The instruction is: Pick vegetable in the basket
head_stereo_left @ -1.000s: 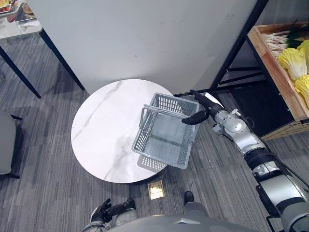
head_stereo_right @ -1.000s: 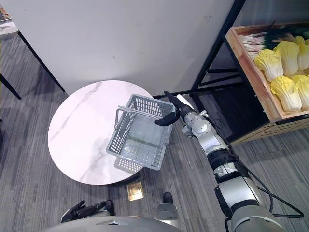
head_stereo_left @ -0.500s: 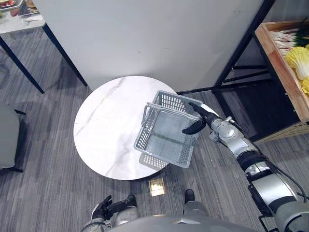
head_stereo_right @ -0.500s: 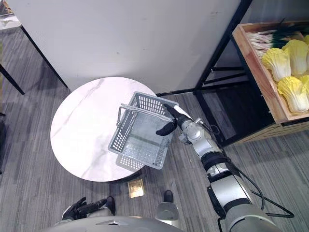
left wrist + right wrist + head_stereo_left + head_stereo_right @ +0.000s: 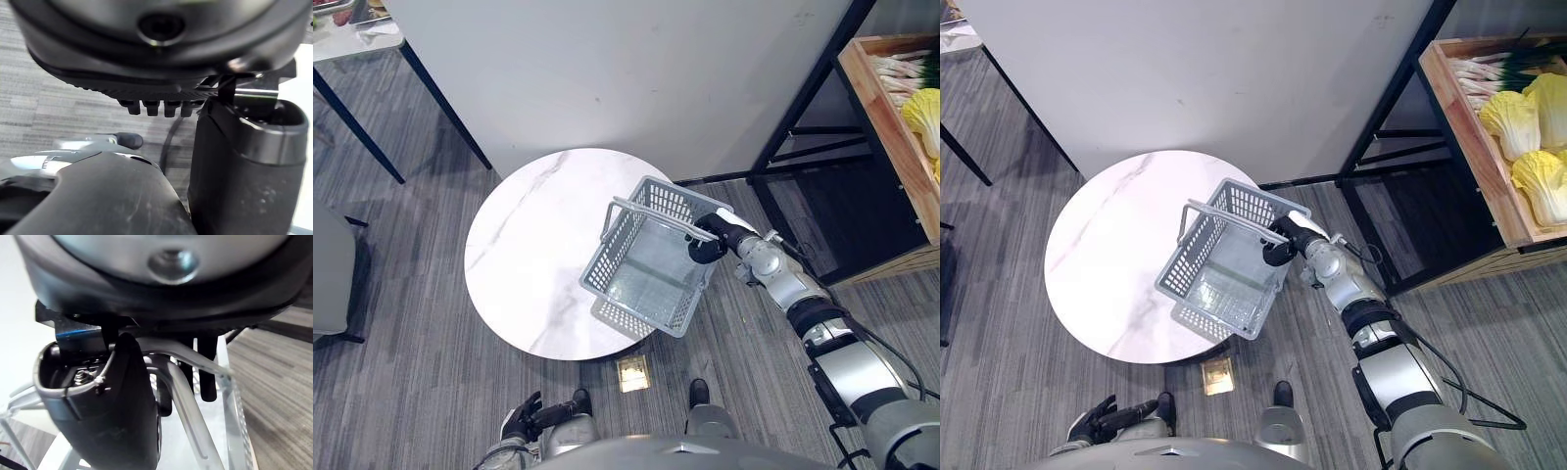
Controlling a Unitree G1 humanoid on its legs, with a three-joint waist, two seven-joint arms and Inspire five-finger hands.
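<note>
- Grey plastic basket point(image 5: 646, 284) is sitting tilted and empty at the 4 o'clock edge of the round white marble worktop point(image 5: 538, 255), partly jutting past the rim; whether it is touching the surface I cannot tell.
- Right hand point(image 5: 709, 238) is gripping the basket's handle point(image 5: 641, 213) near its 3 o'clock end, fingers and thumb curling round the bar.
- Yellow cabbages point(image 5: 1508, 117) are lying in a wooden crate point(image 5: 1469, 147) at 2 o'clock, well apart from the basket.
- Left hand point(image 5: 521, 423) is hanging low at 6 o'clock, fingers loosely spread, holding nothing.
</note>
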